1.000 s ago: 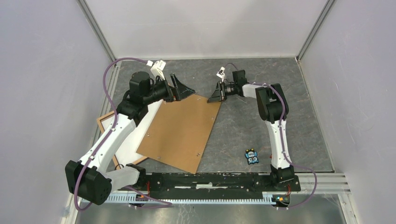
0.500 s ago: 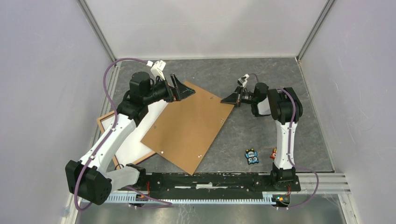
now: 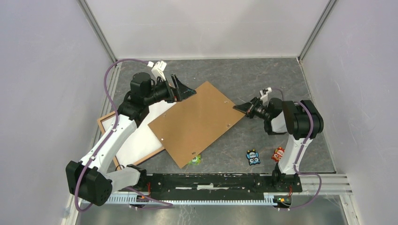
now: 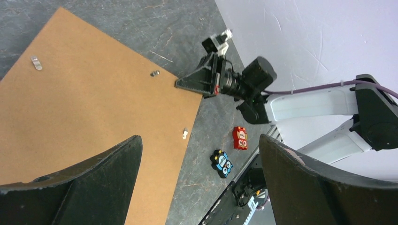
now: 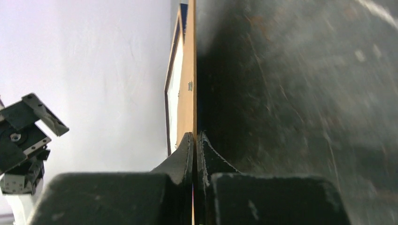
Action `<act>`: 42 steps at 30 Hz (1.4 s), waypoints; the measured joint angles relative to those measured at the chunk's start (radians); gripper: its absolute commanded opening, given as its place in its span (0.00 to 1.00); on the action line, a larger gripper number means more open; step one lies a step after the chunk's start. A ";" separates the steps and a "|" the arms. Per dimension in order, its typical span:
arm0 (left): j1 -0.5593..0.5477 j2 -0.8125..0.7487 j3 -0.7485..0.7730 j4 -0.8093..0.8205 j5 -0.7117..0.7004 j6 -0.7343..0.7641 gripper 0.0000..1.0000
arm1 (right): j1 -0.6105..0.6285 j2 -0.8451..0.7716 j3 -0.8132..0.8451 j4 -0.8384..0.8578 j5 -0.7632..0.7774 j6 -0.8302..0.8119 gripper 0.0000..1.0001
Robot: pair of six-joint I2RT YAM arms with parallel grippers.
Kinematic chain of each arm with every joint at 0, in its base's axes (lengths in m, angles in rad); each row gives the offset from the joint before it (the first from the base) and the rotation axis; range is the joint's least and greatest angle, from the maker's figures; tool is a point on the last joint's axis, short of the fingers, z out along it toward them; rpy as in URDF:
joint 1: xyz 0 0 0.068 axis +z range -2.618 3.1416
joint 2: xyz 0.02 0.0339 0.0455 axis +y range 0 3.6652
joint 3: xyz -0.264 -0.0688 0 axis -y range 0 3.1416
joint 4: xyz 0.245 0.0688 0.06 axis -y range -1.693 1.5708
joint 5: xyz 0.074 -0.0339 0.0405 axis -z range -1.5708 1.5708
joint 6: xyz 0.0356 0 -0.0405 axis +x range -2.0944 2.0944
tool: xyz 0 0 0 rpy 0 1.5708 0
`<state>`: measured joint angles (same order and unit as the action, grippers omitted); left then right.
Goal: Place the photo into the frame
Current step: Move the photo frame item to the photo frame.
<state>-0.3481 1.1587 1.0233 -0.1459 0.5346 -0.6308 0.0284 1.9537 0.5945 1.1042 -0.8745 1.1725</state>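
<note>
The brown backing board (image 3: 197, 123) lies tilted in the middle of the table. My right gripper (image 3: 245, 108) is shut on its right corner; in the right wrist view (image 5: 195, 138) the jaws pinch the board's thin edge (image 5: 190, 93). My left gripper (image 3: 187, 89) is open and empty, high above the board; its wrist view shows the board (image 4: 94, 103) below the spread fingers (image 4: 75, 187). The frame (image 3: 104, 136), light wood side up, lies at the left. The photo (image 3: 138, 136), white back up, lies in it, partly under the board.
A green owl magnet (image 3: 195, 160) peeks from under the board's near corner. A blue owl magnet (image 3: 253, 157) and a red one (image 3: 278, 154) lie near the right arm's base. They also show in the left wrist view: blue (image 4: 222, 162), red (image 4: 240, 137). Enclosure walls stand on three sides.
My right gripper has dragged the board's corner to the right and nearer, swinging the board off the frame. More of the white sheet shows. The left gripper has stayed put.
</note>
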 measured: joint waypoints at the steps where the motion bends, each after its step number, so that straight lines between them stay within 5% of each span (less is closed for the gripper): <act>1: 0.000 0.000 0.000 0.000 0.000 -0.001 1.00 | 0.005 -0.003 -0.037 0.032 0.025 0.019 0.00; 7: 0.000 0.000 0.000 0.006 0.000 -0.006 1.00 | 0.070 -0.003 -0.205 0.189 0.157 0.093 0.01; 12: 0.000 0.002 0.000 0.007 0.000 -0.005 1.00 | 0.130 -0.027 -0.204 0.182 0.159 0.008 0.28; 18: 0.000 0.011 0.000 0.007 0.001 -0.006 1.00 | 0.171 -0.109 -0.198 -0.106 0.081 -0.294 0.58; 25: 0.000 0.014 -0.004 0.008 0.001 -0.006 1.00 | 0.203 -0.110 -0.072 -0.323 -0.048 -0.524 0.65; 34: 0.000 0.036 -0.004 0.007 0.001 -0.006 1.00 | 0.220 0.008 0.051 -0.364 -0.173 -0.579 0.44; 40: 0.000 0.042 -0.004 0.007 0.001 -0.006 1.00 | 0.249 0.050 0.046 -0.327 -0.183 -0.517 0.00; 42: 0.000 0.043 -0.004 0.007 0.001 -0.006 1.00 | 0.249 0.061 0.019 -0.239 -0.183 -0.404 0.00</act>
<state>-0.3481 1.2015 1.0195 -0.1387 0.5358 -0.6365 0.2771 2.0148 0.6136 0.8654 -1.0580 0.7689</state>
